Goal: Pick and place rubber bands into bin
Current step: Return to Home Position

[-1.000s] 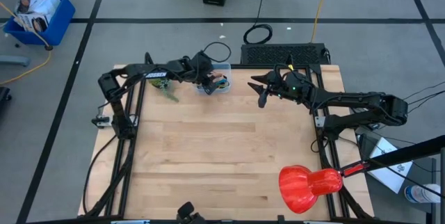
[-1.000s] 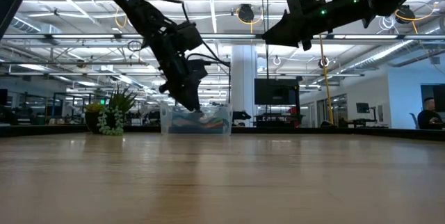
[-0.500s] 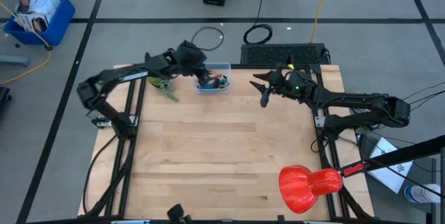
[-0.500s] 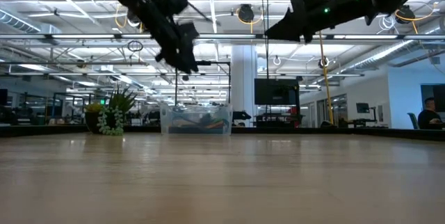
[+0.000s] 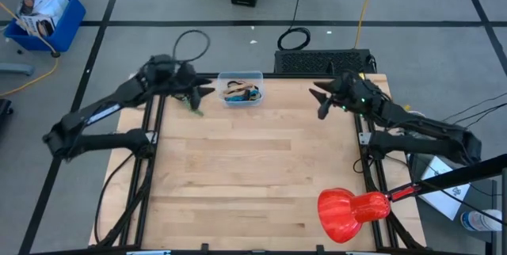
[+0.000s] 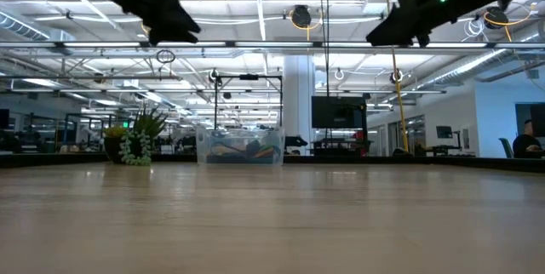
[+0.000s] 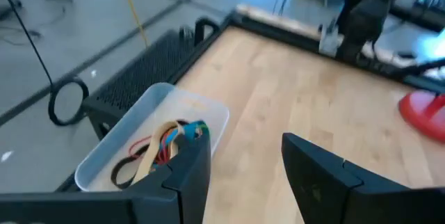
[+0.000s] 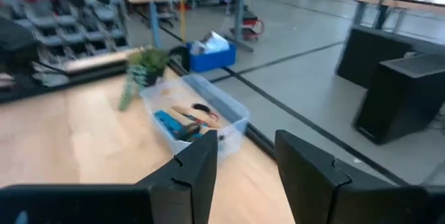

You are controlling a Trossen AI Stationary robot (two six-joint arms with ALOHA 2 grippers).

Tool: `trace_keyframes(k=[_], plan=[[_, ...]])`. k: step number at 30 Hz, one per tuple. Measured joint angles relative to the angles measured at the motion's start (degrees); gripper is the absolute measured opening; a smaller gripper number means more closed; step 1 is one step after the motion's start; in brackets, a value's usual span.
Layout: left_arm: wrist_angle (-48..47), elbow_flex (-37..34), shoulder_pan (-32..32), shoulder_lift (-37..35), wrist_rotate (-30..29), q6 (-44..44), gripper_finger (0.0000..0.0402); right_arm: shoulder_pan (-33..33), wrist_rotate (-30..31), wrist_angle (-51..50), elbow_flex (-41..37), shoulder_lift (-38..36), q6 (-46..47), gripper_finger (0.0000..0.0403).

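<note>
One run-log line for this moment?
left gripper: raised, fingers open | right gripper: raised, fingers open | coloured rubber bands in clear plastic bin

The clear, round-cornered bin stands upright at the far edge of the wooden table, a little left of its middle. The rubber bands lie inside it in a loose tangle of loops: black, red, blue, green and tan.

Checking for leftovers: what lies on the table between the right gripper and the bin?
Nothing. In the high view, the table between the right gripper and the bin is bare wood; rubber bands show only inside the bin.
</note>
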Motion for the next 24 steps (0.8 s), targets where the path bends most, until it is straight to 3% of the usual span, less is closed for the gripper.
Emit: trace_keyframes(k=[10, 24], plan=[[10.17, -15.71, -0.02, -20.01, 0.12, -8.39, 0.0184, 0.00, -1.13, 21.06, -17.52, -10.60, 5.60, 0.0141], [10.02, -29.80, -0.02, -43.98, -3.07, -17.49, 0.0184, -0.02, -0.87, 22.23, -24.74, -20.36, 8.99, 0.0141]])
